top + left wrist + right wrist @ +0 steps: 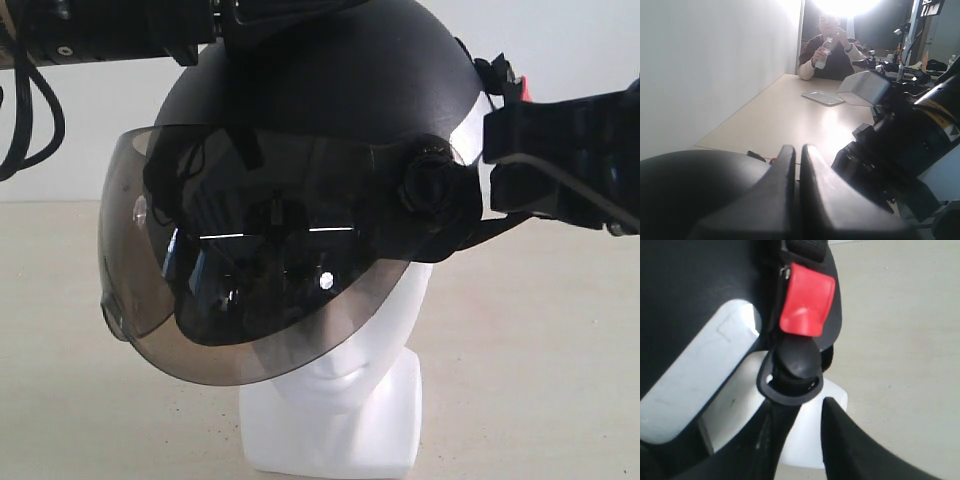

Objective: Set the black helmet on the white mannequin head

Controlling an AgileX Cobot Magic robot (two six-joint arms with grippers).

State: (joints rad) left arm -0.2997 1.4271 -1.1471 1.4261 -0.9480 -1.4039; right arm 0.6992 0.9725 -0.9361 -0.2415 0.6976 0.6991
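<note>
While black helmet (330, 90) caps white mannequin head (350, 425) | left fingers (786, 200) pressed together on helmet's crown | right fingers (847, 447) beside helmet, state unclear

The pale beige counter (540, 380) runs back to a plain white wall (585, 40). In the left wrist view the same counter (785, 115) stretches away beside a white wall (705, 65), and a flat white tray (823, 97) lies on it well down its length. At the counter's far end sits a person (832, 60) in a dark top with light cuffs, holding a clear bottle (824, 51) near the mouth. A glaring light (845, 5) washes out the space above that person's head.
</note>
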